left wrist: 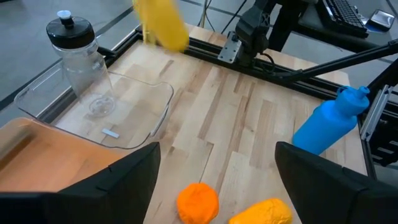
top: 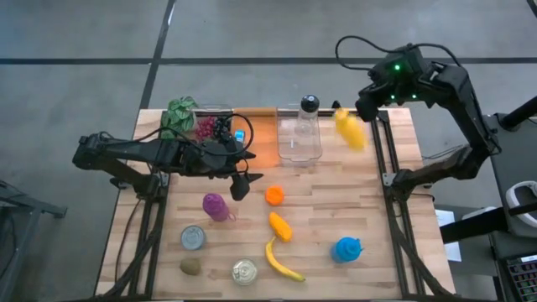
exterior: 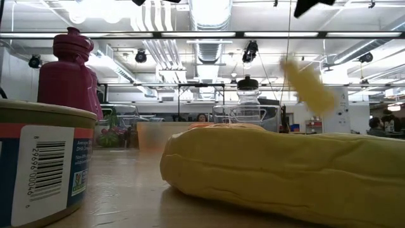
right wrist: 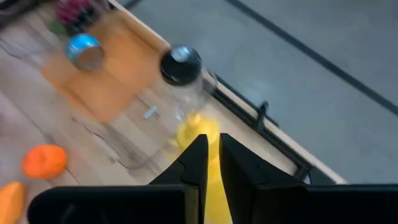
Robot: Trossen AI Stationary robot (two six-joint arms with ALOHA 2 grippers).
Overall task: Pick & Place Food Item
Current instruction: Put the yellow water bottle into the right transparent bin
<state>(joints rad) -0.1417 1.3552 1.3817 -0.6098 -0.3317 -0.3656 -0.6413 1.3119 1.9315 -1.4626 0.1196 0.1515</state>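
Observation:
A long yellow bottle is blurred in mid-air over the table's far right part, beside the clear bin (top: 299, 151) that holds a black-capped bottle (top: 309, 107). My right gripper (top: 364, 107) is high above it. In the low view a clear gap separates the gripper's dark tip (exterior: 310, 6) from the item (exterior: 308, 85). In the right wrist view the fingers (right wrist: 196, 155) stand a thin slit apart, and the item (right wrist: 198, 132) shows beyond them. My left gripper (top: 243, 183) hovers wide open over mid-table, near an orange ball (left wrist: 198, 202).
An orange tray (top: 262, 138), grapes (top: 210, 127) and a green item (top: 179, 113) lie along the far edge. Nearer lie a purple bottle (top: 216, 206), a carrot-like piece (top: 280, 226), a banana (top: 281, 262), a blue bottle (top: 346, 249) and two cans (top: 193, 237).

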